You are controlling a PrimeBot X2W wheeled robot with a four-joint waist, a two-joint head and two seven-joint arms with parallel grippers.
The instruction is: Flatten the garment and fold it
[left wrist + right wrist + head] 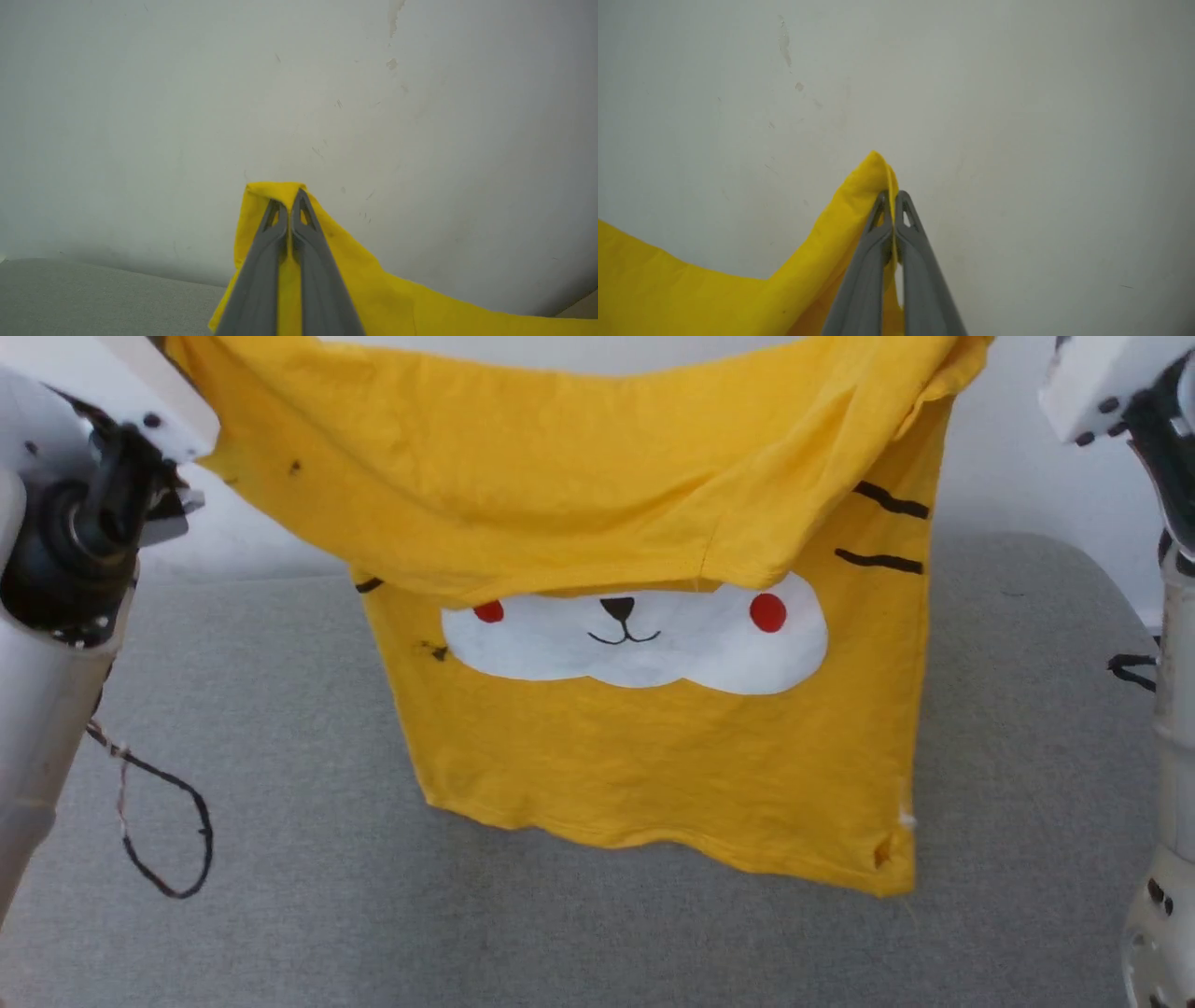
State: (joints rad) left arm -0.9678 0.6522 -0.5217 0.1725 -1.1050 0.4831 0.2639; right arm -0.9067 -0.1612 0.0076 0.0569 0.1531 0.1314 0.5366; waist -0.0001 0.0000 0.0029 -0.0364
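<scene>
The yellow T-shirt (653, 756) hangs in the air between my two raised arms, its lower hem dangling just over the grey surface. Its print faces me: a white patch with two red dots, a black nose and mouth, black strokes at the right. An upper layer of cloth sags across the top of the print. In the left wrist view my left gripper (289, 198) is shut on a corner of the T-shirt (373, 289). My right gripper (892, 198) pinches another yellow corner of the T-shirt (691, 294), with the cloth trailing down to the left.
A grey fabric-covered surface (280, 728) spreads under the shirt, with a pale wall (187, 116) behind it. A loose black cable loop (177, 840) hangs from my left arm, and another cable (1131, 670) runs beside my right arm.
</scene>
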